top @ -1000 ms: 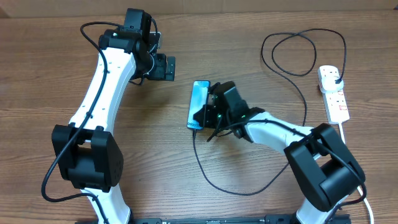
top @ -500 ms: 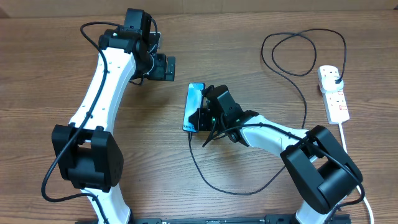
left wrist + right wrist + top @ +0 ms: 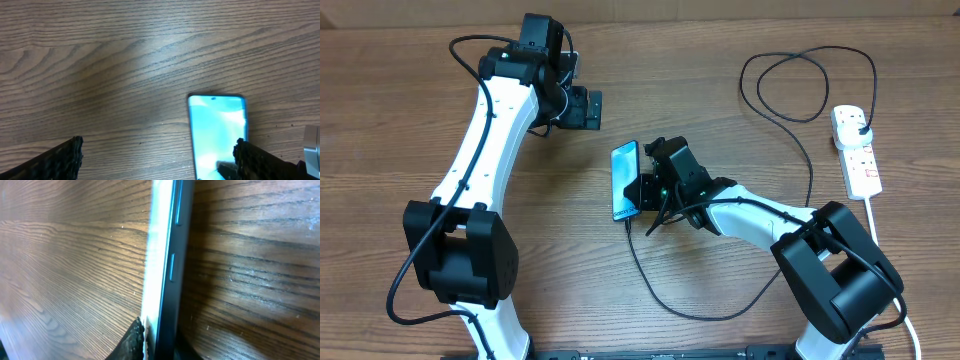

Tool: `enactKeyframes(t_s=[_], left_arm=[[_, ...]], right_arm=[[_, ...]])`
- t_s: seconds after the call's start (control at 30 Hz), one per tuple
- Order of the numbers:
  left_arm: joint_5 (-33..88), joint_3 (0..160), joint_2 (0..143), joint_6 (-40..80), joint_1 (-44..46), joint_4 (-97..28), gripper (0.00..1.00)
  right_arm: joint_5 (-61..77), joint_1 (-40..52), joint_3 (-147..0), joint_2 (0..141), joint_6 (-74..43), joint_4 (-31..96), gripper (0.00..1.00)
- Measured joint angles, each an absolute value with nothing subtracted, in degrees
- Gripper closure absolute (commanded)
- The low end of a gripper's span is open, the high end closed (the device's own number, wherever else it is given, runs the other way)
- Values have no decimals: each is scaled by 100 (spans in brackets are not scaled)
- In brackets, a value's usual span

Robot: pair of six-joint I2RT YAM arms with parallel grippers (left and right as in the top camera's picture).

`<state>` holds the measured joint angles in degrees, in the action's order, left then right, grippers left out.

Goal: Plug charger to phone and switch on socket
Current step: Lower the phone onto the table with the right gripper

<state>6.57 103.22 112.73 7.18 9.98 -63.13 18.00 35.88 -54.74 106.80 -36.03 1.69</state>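
The phone (image 3: 625,180), with a bright cyan screen, is tipped up on its long edge in the middle of the table. My right gripper (image 3: 643,186) is shut on its lower part. In the right wrist view the phone (image 3: 170,255) stands edge-on with one fingertip (image 3: 134,341) against the screen. The charger's thin black cable (image 3: 665,296) runs from its black plug in the socket (image 3: 857,150) at the far right, loops round and ends at the phone's near end; I cannot tell whether its tip is seated. My left gripper (image 3: 590,108) is open and empty, hovering beyond the phone (image 3: 217,132).
The socket's thick white cord (image 3: 885,235) runs down the right edge. The black cable forms a loop (image 3: 800,85) at the back right and another in front of the right arm. The left arm's base (image 3: 544,355) stands front left.
My right gripper has moved left with the phone, and the phone has turned and tipped up from lying flatter. The cable end moved with it. The left arm has not moved.
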Motion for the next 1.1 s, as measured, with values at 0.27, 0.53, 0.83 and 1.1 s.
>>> enactKeyframes(t_s=[0.27, 0.53, 0.83, 1.1], left_arm=[[657, 10322, 11273, 718, 998, -6313, 0], [657, 10322, 11273, 718, 998, -6313, 0], [657, 10322, 11273, 718, 998, -6313, 0], [657, 10322, 11273, 718, 998, -6313, 0]], right_arm=[[1800, 3538, -5474, 10680, -3597, 174, 80], [1800, 3518, -5474, 10680, -3597, 185, 75], [1800, 3518, -5474, 10680, -3597, 211, 71], [1798, 3518, -5474, 10680, -3599, 220, 67]])
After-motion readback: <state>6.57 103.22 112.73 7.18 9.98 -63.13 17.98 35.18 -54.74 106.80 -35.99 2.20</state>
